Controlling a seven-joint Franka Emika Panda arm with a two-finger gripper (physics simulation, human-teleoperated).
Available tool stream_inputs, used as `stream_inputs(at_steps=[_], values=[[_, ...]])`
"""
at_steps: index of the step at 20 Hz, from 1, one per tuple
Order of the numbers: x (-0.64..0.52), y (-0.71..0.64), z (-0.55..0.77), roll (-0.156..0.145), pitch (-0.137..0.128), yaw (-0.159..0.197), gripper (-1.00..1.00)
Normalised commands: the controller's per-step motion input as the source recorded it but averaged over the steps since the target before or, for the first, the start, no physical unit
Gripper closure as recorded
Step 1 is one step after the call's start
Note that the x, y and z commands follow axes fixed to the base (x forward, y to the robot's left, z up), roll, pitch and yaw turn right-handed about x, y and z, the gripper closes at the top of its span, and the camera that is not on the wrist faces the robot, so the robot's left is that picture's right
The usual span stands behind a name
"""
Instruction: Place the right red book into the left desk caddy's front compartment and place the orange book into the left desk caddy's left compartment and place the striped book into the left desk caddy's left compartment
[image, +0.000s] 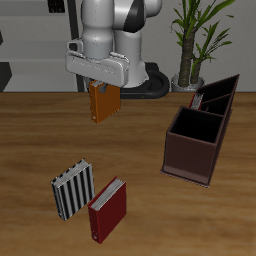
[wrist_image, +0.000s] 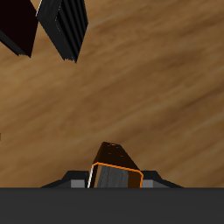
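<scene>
My gripper is shut on the orange book, holding it upright in the air well above the table at the back. In the wrist view the orange book sits between the fingers. The striped book stands upright near the table's front edge, and its cover also shows in the wrist view. A red book stands right beside it. The left desk caddy, dark reddish-brown, stands apart from the gripper. A red book's edge shows in its farthest compartment. I cannot tell which one is the right red book.
A potted plant stands behind the caddy at the table's back. The robot's base is behind the gripper. Bare wood lies between the standing books and the caddy.
</scene>
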Motion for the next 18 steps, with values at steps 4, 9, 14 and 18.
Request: stream_inputs(at_steps=[4,9,14,18], values=[[-0.45,0.41,0.14,-0.008,-0.024,0.055,1.0],[-0.42,0.46,0.06,-0.003,0.018,-0.004,1.0],[-0.39,0.36,0.02,-0.031,-0.035,0.025,1.0],[-0.43,0.39,-0.03,-0.001,-0.023,0.007,1.0]])
